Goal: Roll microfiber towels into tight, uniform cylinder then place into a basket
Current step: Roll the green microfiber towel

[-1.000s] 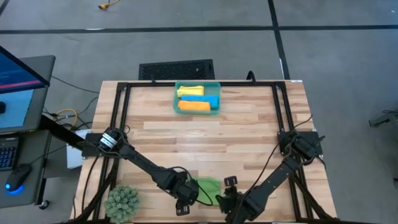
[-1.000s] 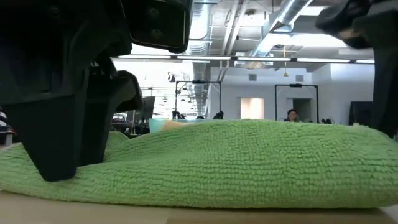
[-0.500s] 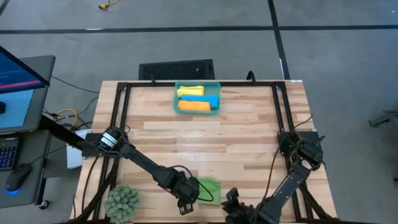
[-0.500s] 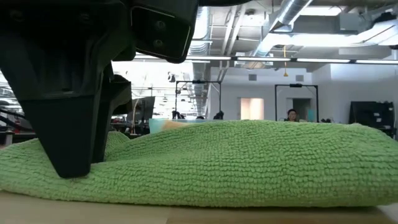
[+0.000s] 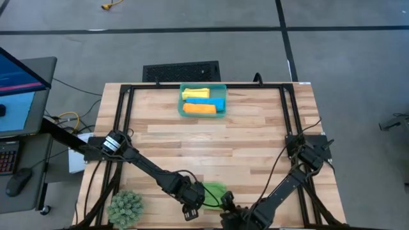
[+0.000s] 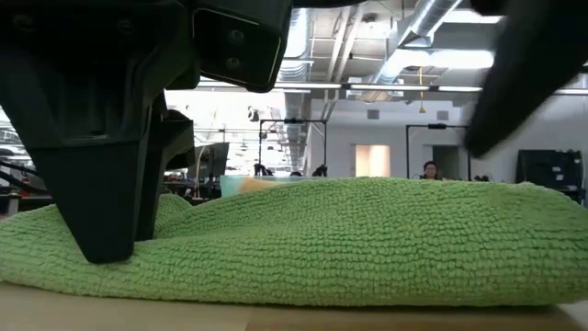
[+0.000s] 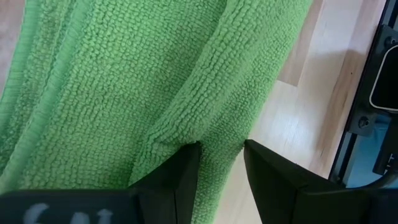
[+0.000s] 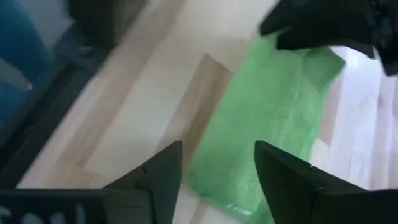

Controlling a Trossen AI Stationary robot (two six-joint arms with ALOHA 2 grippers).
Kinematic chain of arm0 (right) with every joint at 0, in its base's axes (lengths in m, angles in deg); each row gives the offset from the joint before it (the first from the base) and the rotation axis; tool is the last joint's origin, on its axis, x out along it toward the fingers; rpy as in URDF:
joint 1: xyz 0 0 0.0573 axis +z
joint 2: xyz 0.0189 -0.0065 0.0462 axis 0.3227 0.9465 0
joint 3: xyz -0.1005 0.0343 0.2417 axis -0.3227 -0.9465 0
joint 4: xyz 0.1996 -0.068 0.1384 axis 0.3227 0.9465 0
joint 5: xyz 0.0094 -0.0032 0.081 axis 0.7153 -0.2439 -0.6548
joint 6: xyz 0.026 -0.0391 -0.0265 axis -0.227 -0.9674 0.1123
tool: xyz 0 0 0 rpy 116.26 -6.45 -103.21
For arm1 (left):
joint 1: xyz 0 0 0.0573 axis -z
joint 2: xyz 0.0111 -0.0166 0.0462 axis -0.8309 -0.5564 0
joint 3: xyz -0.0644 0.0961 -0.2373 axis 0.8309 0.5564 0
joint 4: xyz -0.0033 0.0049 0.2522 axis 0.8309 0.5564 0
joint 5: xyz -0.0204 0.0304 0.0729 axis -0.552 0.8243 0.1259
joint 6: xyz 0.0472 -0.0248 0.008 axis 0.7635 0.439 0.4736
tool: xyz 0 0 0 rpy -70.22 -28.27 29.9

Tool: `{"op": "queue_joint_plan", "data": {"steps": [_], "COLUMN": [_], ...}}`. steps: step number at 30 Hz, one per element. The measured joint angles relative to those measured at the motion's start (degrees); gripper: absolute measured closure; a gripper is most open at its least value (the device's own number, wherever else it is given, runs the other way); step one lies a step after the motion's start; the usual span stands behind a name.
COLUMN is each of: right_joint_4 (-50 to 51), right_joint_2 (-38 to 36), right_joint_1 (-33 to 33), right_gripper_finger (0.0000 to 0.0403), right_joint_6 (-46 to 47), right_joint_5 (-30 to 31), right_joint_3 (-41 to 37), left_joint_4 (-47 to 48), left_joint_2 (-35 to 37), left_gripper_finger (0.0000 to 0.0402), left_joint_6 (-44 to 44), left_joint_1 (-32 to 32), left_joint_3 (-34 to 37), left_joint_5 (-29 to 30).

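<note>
Reading from left to right, we first meet a spiky green plant-like ball (image 5: 126, 207) at the near left corner of the pale wooden counter (image 5: 255, 134). Next comes the left claw (image 5: 192, 203), which pinches a raised fold of the soft green microfiber towel (image 5: 214, 191); in the left wrist view its two dark fingers (image 7: 174, 177) close on that ridge of cloth (image 7: 205, 124), and in the low view one finger presses into the towel's left end (image 6: 322, 239). The towel lies at the near edge of the counter, between the two claws, partly bunched and not yet a finished cylinder.

To the towel's right we find the right claw (image 5: 229, 206), just beside the cloth. In the right wrist view its fingers (image 8: 165, 171) stand apart with nothing between them, and the towel (image 8: 267, 124) lies ahead of them, its long axis running away from the claw.

We judge that the coming move turns on this relation: the left claw already holds the cloth, while the right claw, free and just off the towel's right side, must meet the end nearest it to tighten the roll.

Far across the counter, the small translucent teal plastic basket (image 5: 222, 90) holds yellow, blue and orange rolled towels (image 5: 199, 108), well apart from both claws. Behind it a black grated rectangle (image 5: 181, 70) lies on the floor.
</note>
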Motion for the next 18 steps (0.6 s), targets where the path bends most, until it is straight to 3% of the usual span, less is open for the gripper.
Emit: {"op": "queue_joint_plan", "data": {"steps": [3,9,18], "right_joint_4": [-0.16,-0.16,4.41], "right_joint_2": [0.0,0.0,0.0], "right_joint_1": [-1.41,-3.92,-4.27], "right_gripper_finger": [0.0169,0.0165,0.0173], "right_joint_6": [2.06,3.53,6.26], "right_joint_5": [-0.48,-7.65,-8.0], "right_joint_3": [0.02,0.02,0.04], "left_joint_4": [0.0,-0.04,-0.07], "left_joint_2": [0.0,0.0,0.0], "left_gripper_finger": [0.0275,0.0275,0.0275], "left_joint_6": [0.0,0.02,0.04], "left_joint_1": [0.0,0.12,0.26], "left_joint_3": [0.0,0.0,0.0], "left_joint_5": [0.0,0.02,0.02]}}
